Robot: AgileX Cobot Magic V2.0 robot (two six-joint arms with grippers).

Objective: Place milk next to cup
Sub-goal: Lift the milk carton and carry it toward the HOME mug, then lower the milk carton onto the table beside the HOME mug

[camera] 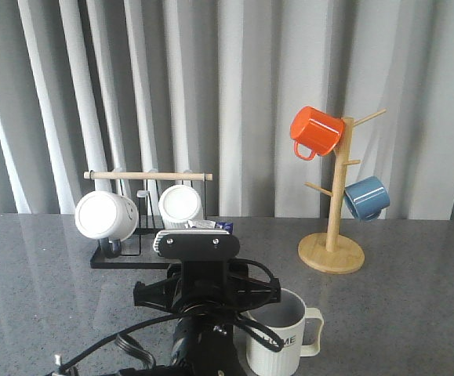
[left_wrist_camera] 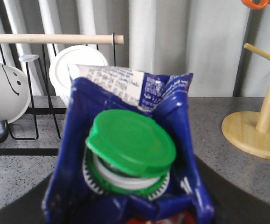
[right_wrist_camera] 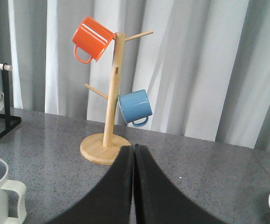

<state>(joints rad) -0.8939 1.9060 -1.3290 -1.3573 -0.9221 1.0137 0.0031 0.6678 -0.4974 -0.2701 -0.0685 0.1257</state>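
The left end effector (camera: 203, 270) grips the milk (left_wrist_camera: 130, 154) just beside the cup (camera: 277, 337), not yet released; the right end effector (right_wrist_camera: 134, 186) is closed, empty.

**Room and obstacles around the cup**

Left of the cup (camera: 277, 333): blocked by the left arm, with the milk (left_wrist_camera: 125, 154) filling its wrist view. Behind and left of the cup: black mug rack (camera: 132, 235) with white mugs. Behind and right: wooden mug tree (camera: 332, 235), well apart. Right of the cup: bare grey table (camera: 415, 313), seemingly passable.
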